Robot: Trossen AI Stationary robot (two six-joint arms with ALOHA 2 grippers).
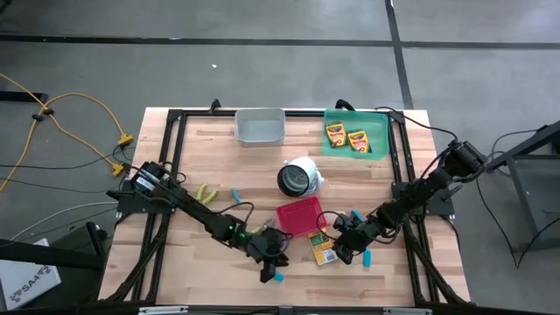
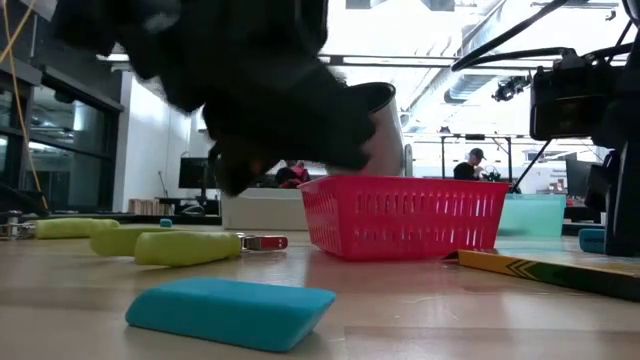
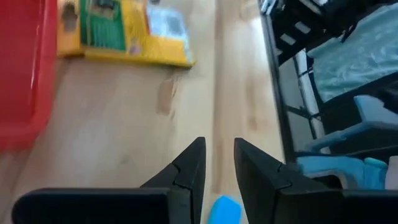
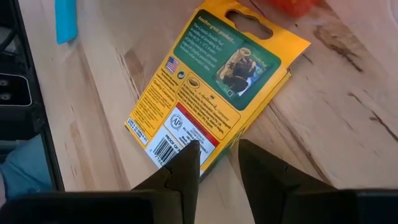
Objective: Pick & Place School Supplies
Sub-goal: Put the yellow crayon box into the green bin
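Observation:
My left gripper (image 1: 269,265) hangs open near the table's near edge, just above a light-blue block (image 1: 278,276) that lies flat on the wood (image 2: 230,312) and shows between the finger bases (image 3: 225,210). My right gripper (image 1: 343,251) is open over the barcode end of a yellow-and-green crayon box (image 4: 211,87) lying flat beside the red basket (image 1: 299,215). Two more crayon boxes (image 1: 346,136) lie in the green tray (image 1: 378,122). The yellow-green plier tools (image 1: 207,192) rest on the table's left half. Other blue blocks (image 1: 234,193) (image 1: 367,256) lie loose.
A white cylinder (image 1: 299,176) lies on its side mid-table, behind the red basket (image 2: 400,215). The grey bin (image 1: 261,125) stands at the far edge beside the green tray. A dark frame rail (image 3: 280,93) runs along the table's right side.

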